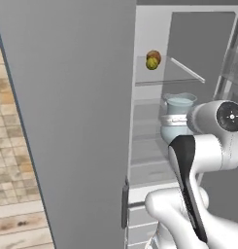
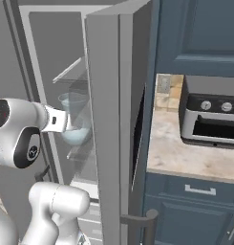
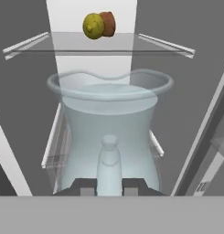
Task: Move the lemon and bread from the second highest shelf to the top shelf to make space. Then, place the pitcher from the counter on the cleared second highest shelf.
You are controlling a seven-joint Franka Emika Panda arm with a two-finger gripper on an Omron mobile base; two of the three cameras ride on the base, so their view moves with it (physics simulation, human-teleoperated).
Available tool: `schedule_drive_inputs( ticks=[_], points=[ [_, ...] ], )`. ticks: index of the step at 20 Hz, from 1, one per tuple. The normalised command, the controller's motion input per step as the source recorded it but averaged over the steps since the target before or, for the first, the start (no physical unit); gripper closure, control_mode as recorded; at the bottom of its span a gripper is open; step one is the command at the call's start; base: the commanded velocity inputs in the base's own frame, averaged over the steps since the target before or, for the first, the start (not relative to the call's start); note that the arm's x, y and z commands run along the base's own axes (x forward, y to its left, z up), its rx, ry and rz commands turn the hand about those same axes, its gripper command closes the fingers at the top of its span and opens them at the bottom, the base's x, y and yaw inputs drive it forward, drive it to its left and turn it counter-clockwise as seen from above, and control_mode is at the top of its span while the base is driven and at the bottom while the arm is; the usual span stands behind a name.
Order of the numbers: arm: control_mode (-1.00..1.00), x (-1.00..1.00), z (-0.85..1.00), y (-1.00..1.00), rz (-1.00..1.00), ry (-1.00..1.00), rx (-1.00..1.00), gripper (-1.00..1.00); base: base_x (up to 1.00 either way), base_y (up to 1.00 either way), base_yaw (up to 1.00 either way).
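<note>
The pale blue-grey pitcher (image 3: pixel 109 114) hangs inside the open fridge, just under the top shelf (image 3: pixel 118 44). My gripper (image 3: pixel 109 185) is shut on its near side, around the handle. The yellow lemon (image 3: pixel 93 25) and the brown bread (image 3: pixel 108 23) sit touching each other at the back of the top shelf (image 1: pixel 175 73). From the left base the lemon (image 1: pixel 151 63) lies in front of the bread (image 1: pixel 155 56), above the pitcher (image 1: pixel 178 113). The second highest shelf (image 3: pixel 50 142) lies below the pitcher; whether they touch I cannot tell. The right base view has the pitcher (image 2: pixel 74 119) behind my wrist.
The grey fridge door (image 1: pixel 76 121) stands open on the right, and a closed fridge door stands on the left. The beige counter (image 2: pixel 180 155) carries a toaster oven (image 2: pixel 211 119) beside the fridge. Dark blue cabinets (image 2: pixel 199 33) hang above.
</note>
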Motion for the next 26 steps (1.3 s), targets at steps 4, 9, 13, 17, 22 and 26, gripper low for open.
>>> schedule_drive_inputs(
  ticks=[4, 9, 13, 17, 22, 26],
  points=[
    [1.00, 0.00, 0.00, 0.00, 0.00, 0.00, 0.00, 1.00, 0.30, 0.03, -0.19],
    [1.00, 0.00, 0.00, 0.00, 0.00, 0.00, 0.00, 1.00, 0.46, 0.11, -0.13],
    [1.00, 0.00, 0.00, 0.00, 0.00, 0.00, 0.00, 1.00, 0.41, 0.03, -0.10],
    [1.00, 0.00, 0.00, 0.00, 0.00, 0.00, 0.00, 1.00, 0.15, 0.02, -0.01],
    [-1.00, 0.00, -0.01, 0.00, 0.00, 0.00, 0.00, 1.00, 0.00, 0.01, 0.00],
    [-1.00, 0.12, -0.14, 0.08, 0.11, 0.00, 0.00, 1.00, 0.00, 0.00, 0.00]
  ],
)
